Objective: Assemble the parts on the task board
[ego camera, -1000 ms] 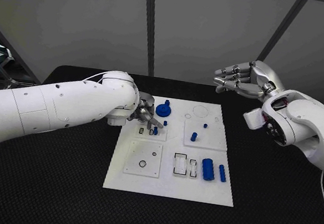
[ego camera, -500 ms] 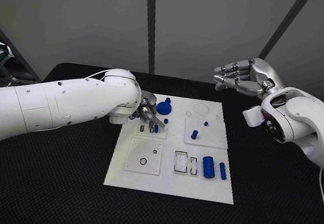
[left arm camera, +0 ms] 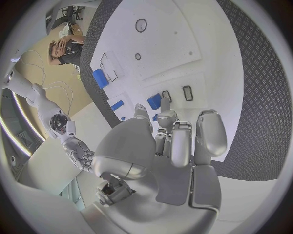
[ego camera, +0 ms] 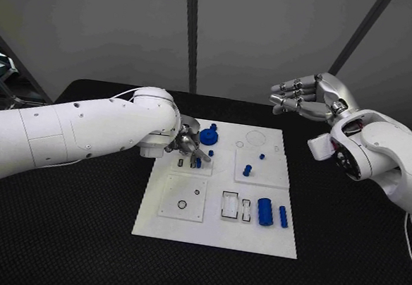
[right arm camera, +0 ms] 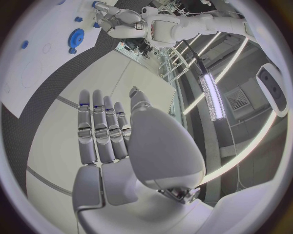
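Head view: the left robot hand reaches down over the task board on the black worktop, fingers nearly closed above a small blue part. The right robot hand hovers raised beyond the board, fingers loosely apart, holding nothing.

The white task board lay flat on the black worktop. A blue gear sat near its far edge, small blue pegs stood mid-board, and two blue cylinders lay side by side at its right.
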Action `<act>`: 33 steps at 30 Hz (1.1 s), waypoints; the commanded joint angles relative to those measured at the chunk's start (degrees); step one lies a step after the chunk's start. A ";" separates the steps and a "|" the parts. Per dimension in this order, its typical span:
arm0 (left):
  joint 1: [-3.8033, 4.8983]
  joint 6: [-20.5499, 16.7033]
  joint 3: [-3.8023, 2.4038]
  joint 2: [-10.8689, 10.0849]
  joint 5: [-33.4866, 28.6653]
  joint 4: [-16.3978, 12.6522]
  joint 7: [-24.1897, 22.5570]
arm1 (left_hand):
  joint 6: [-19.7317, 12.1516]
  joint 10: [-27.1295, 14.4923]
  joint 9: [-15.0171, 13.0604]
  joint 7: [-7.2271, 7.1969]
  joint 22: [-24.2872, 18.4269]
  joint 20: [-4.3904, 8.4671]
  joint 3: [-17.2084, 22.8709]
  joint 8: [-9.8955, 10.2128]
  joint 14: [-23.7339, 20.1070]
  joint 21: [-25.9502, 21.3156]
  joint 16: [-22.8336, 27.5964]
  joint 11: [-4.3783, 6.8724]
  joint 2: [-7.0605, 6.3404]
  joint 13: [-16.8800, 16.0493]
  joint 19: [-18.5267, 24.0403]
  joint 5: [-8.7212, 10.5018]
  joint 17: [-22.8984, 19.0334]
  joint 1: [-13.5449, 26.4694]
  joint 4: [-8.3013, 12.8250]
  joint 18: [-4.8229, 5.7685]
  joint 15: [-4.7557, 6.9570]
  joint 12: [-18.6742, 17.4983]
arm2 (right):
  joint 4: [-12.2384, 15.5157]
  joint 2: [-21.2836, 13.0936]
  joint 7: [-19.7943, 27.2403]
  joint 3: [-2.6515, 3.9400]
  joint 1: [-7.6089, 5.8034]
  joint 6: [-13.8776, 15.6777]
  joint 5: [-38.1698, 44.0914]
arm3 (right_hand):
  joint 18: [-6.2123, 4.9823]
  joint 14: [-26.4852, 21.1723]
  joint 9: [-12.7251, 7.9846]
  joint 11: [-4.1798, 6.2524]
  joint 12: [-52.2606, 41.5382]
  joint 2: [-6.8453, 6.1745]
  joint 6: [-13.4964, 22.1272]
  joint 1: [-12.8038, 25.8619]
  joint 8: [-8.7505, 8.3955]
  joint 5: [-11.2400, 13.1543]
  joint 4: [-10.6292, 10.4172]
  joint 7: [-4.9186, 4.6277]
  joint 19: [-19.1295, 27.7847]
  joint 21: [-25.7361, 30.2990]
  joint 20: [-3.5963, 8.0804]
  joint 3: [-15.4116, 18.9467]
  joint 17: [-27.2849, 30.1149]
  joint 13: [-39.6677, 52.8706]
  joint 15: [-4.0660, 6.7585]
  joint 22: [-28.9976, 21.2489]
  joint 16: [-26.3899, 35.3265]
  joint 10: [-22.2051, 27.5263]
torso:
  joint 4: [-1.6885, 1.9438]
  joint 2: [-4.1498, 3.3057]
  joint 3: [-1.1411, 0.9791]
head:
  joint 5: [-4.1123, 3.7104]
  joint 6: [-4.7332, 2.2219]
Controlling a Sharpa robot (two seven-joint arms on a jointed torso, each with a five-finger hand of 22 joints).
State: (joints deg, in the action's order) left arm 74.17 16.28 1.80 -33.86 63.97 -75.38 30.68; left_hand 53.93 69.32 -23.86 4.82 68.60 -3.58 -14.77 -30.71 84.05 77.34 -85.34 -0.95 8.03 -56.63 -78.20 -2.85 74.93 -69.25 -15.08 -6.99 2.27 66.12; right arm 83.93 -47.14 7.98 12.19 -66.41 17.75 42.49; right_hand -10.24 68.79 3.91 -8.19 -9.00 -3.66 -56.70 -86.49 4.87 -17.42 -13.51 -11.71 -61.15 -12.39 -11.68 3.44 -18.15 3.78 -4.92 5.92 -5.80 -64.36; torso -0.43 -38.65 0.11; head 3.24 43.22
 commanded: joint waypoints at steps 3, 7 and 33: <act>0.07 0.46 0.00 0.09 -1.15 0.04 0.32 | -0.59 -0.22 -0.36 -0.11 0.02 -0.04 0.37 -0.40 3.17 0.18 0.20 0.24 0.23 0.04 -0.37 -0.06 7.83 -0.90 0.50 2.50 0.41 -0.06 | -0.07 0.15 0.44 0.03 -0.08 -0.86 0.71 | -0.26 0.12 0.05 -0.07 0.11 0.58 0.04 0.11 -0.30 -0.33 -0.14 -0.26 -0.41 0.25 0.14 0.35 0.08 -0.08 -0.37 -0.08 0.23 0.43 | -0.04 -0.01 -0.03 | -0.03 0.04; 0.08 0.28 0.00 0.06 -1.30 0.07 0.32 | -0.93 -0.15 -1.03 -0.16 0.19 -0.01 1.26 -0.85 3.18 0.22 0.20 0.29 0.58 -0.04 -0.35 -0.06 7.89 -1.76 1.23 2.51 0.46 -0.02 | -0.11 0.17 0.46 0.03 -0.08 -0.94 0.77 | -0.26 0.12 0.05 -0.07 0.11 0.58 0.04 0.11 -0.30 -0.33 -0.14 -0.26 -0.41 0.25 0.14 0.35 0.08 -0.08 -0.37 -0.08 0.23 0.43 | -0.04 0.01 -0.03 | -0.04 0.05; 0.08 -1.02 0.00 -0.21 -5.35 -0.37 0.18 | -3.14 -0.66 -3.49 -0.88 0.99 0.66 12.89 -1.33 3.19 0.17 0.34 1.08 2.40 0.50 -0.21 -0.17 8.00 -11.19 9.70 2.49 1.17 -1.38 | -0.61 0.66 -0.64 0.02 -0.07 -1.06 4.77 | -0.29 0.16 0.08 -0.05 0.01 1.20 0.08 -0.50 -0.30 -0.48 0.19 -0.25 -0.62 0.68 0.14 0.20 0.29 -0.07 -0.35 -0.36 0.38 0.59 | -0.01 0.01 -0.03 | 0.00 0.32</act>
State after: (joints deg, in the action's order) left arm 74.25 15.89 1.75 -33.95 60.59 -75.56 30.68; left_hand 51.22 68.55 -27.12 4.02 69.54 -3.38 -2.70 -31.89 84.05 77.34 -85.35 -0.31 10.12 -56.18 -78.41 -2.62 74.92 -79.57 -5.83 -6.99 3.07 64.94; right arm 83.33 -46.54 7.43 12.18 -66.40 17.10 46.11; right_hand -10.24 68.79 3.90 -8.39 -9.00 -3.14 -56.70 -87.01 4.88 -17.65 -13.51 -11.70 -61.35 -11.95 -11.46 3.44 -17.91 3.78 -4.92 5.61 -5.80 -64.17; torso -0.43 -38.64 0.08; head 3.19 43.50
